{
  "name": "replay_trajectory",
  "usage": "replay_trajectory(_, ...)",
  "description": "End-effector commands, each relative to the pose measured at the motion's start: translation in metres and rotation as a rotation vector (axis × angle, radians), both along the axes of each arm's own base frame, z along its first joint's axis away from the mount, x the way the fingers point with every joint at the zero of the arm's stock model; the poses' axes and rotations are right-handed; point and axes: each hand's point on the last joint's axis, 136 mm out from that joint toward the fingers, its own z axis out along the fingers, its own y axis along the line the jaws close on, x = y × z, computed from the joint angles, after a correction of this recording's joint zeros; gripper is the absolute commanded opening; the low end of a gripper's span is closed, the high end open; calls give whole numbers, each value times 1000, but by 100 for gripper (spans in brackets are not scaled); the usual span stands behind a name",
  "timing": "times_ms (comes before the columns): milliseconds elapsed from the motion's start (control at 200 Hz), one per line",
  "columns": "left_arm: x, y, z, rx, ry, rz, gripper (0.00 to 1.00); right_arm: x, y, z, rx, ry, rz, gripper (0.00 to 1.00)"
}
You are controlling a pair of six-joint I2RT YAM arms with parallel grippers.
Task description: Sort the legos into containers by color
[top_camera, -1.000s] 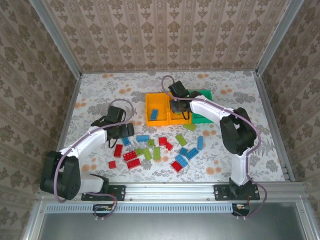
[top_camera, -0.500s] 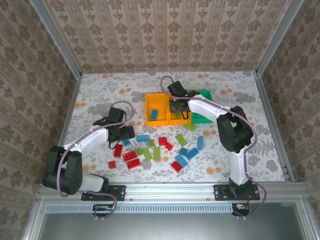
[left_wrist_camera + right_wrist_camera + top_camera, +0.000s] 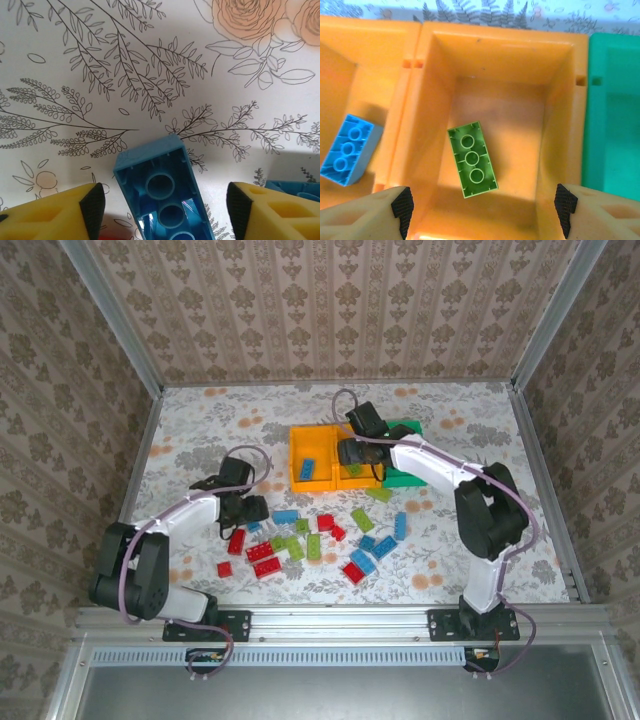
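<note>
Left claw (image 3: 164, 207) gapes astride a half-cropped blue lego (image 3: 160, 177) — right claw (image 3: 484, 206) gapes above a green lego (image 3: 472, 159).

A white tabletop (image 3: 200, 420) printed with grey leafy sprigs and peach roses (image 3: 240, 20) spreads across the enclosure. Walls (image 3: 330, 310) papered in a beige damask pattern close it in on three sides, with slanting metal posts (image 3: 113, 315) at the back corners. A ribbed aluminium rail (image 3: 340, 618) runs along the near edge.
</note>
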Motion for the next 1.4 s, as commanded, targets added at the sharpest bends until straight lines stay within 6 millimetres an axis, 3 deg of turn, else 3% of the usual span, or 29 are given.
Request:
replay_trajectory(0,-2,3,-9,10,23,-2,64,-4,-10,21,5,-59,-27,79)
replay_trajectory(260,2,1,-13,11,23,-9,53,-16,-32,27,-16,-81,-65,80)
replay_trajectory(415,6,2,-11,16,11,-10,40,-23,-43,28,-20,-89,-83,80)
replay_trajectory(710,15,1,0,23,-33,-21,28,-43,-61,19,-85,-79,-71,83)
replay_trajectory(825,23,-2,21,10,-104,-29,27,-50,-70,16,-108,-86,-84,85)
replay_trajectory(970,43,-14,65,-13,-240,-65,27,-62,-78,9,-110,-81,-103,87)
replay_trajectory(1185,76,-67,139,-90,-445,-238,28,-78,-82,-5,-79,-47,-109,87)
replay_trajectory(1215,76,-85,146,-111,-461,-290,28,-80,-82,-6,-73,-45,-108,87)
replay_trajectory(1335,89,-115,156,-158,-468,-374,28,-92,-82,-17,-61,-13,-92,87)
replay_trajectory(1355,90,-119,158,-164,-468,-386,28,-94,-83,-9,-47,-32,-92,87)
replay_trajectory(1395,94,-127,158,-173,-465,-406,28,-99,-84,-11,-42,-23,-91,87)
